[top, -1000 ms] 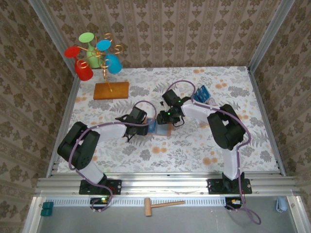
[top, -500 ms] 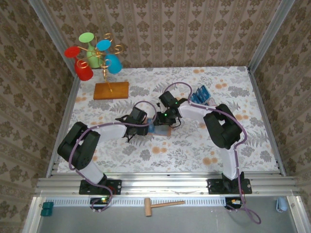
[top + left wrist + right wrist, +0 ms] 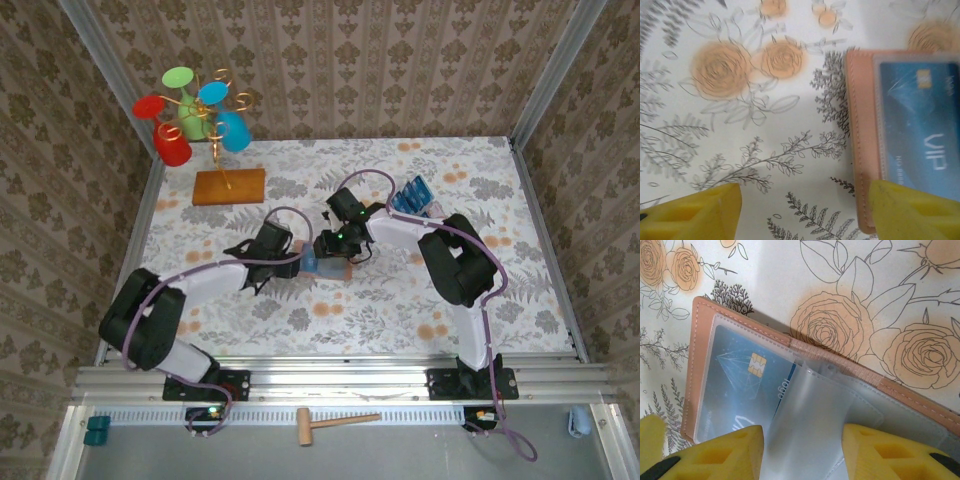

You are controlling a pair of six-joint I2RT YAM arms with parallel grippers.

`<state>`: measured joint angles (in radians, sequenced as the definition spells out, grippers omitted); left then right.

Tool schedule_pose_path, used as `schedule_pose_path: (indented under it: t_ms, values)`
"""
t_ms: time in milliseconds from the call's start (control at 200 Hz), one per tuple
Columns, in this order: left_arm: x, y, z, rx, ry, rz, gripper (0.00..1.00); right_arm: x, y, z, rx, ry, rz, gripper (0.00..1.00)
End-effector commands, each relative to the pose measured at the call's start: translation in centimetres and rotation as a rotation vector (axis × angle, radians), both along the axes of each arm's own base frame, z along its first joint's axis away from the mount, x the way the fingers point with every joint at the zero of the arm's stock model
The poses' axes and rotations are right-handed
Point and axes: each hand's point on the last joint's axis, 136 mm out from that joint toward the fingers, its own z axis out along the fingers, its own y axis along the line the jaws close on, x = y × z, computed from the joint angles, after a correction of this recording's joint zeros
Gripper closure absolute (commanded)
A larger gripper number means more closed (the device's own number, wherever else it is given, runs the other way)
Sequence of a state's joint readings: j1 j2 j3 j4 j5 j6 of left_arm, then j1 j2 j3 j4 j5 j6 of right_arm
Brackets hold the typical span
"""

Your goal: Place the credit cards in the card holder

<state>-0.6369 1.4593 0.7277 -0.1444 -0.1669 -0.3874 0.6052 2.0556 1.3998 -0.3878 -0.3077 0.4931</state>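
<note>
One stowed, several left: by my judgement the task is in its early part.
Left gripper (image 3: 805,210): nearest; jaws wide apart, nothing held. One finger overlaps the card holder's (image 3: 862,140) edge, the other hangs over bare counter (image 3: 740,150).
Card holder: mid-counter, lying open like a book between the two grippers. Tan stitched leather with clear sleeves inside.
Blue card (image 3: 920,130): already behind a clear sleeve, chip and "VIP" lettering showing through.
Right gripper (image 3: 800,455): jaws parted either side of a loose, empty sleeve leaf (image 3: 810,415); contact with it cannot be told.
Credit cards (image 3: 413,192): far right, a blue bunch in a clear tray (image 3: 432,208), well apart from the holder and not yet stowed.
</note>
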Motion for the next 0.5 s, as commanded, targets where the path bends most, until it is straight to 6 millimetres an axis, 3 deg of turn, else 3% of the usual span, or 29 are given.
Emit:
schedule_pose_path:
  t_ms: [0,175,495]
  values:
    - [-0.7,-0.3,1.3,-0.029,-0.026,-0.046,0.30,-0.9,0.1,-1.8,-0.010,0.052,0.002,0.54]
    - [-1.6,-2.4,2.3,-0.066,-0.069,-0.133,0.30,-0.9,0.2,-1.9,-0.008,0.053,0.002,0.54]
    - [-2.9,-5.9,2.5,-0.120,-0.120,-0.236,0.30,-0.9,0.2,-2.0,-0.005,0.058,0.004,0.54]
